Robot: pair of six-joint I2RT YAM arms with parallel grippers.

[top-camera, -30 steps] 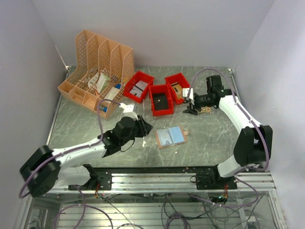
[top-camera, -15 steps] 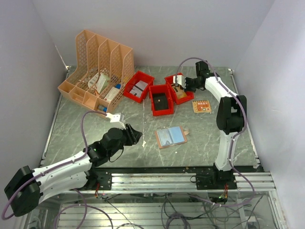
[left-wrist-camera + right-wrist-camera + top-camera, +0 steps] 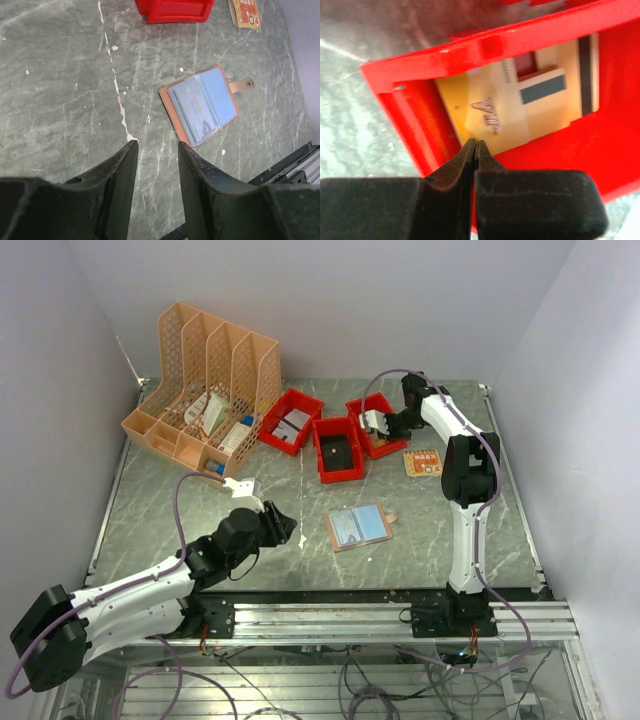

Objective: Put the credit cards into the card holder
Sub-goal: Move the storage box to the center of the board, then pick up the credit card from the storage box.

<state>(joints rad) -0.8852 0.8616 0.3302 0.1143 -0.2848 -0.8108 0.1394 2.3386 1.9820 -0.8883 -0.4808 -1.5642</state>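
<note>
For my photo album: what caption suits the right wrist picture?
Shut right gripper, tips at a yellow card inside a red bin.

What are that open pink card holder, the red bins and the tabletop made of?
Card holder: looks like soft faux leather, matte salmon, with glossy see-through plastic pockets inside.
Red bins: hard moulded plastic, shiny, with smooth rims.
Tabletop: grey-green with white veins, so marble or a printed laminate; I cannot tell which.
</note>
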